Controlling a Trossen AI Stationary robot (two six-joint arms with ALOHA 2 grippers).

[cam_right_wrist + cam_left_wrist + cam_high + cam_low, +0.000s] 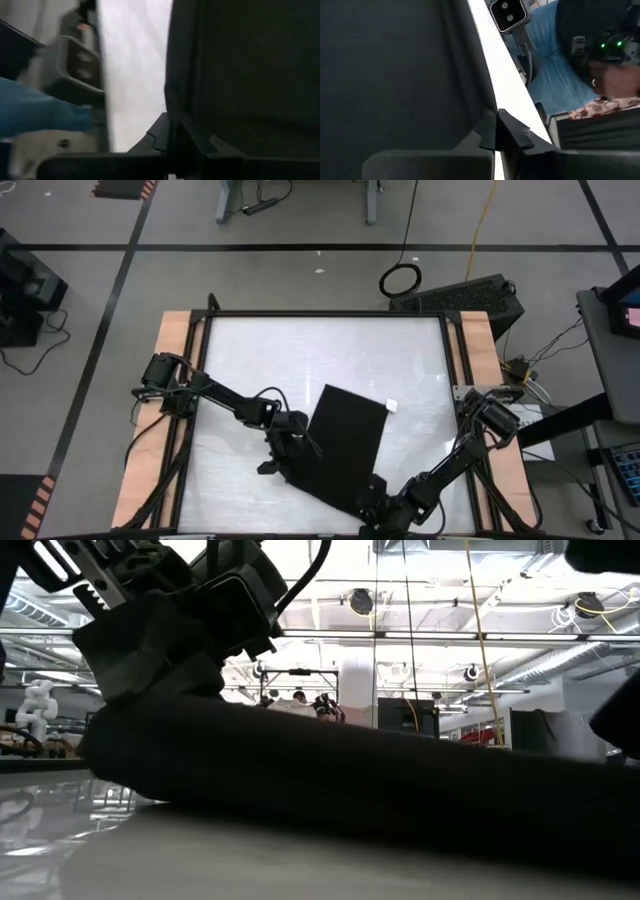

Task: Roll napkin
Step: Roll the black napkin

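Napkin (345,440) lies as a tilted dark panel in the lower centre of the high view, on the white bench (300,360), its small white tag (391,406) at the upper right corner.

Left hand (283,455) sits at the lower left edge of the cloth. Its wrist view shows the fingertips (505,131) brought together over the cloth edge, so the hand appears closed on the napkin.

Right hand (375,505) sits at the bottom corner of the cloth. Its wrist view likewise shows the fingertips (167,135) pinched at the fabric edge.

The low view shows the near edge raised as a thick dark fold (350,780), which suggests the roll is at its start.

Risks, as judged:
- Uneven advance of the two hands would skew the roll into a cone.
- Thin cloth may slip from a shallow pinch, letting the fold fall flat.
- The smooth bench may let the whole napkin slide instead of rolling.
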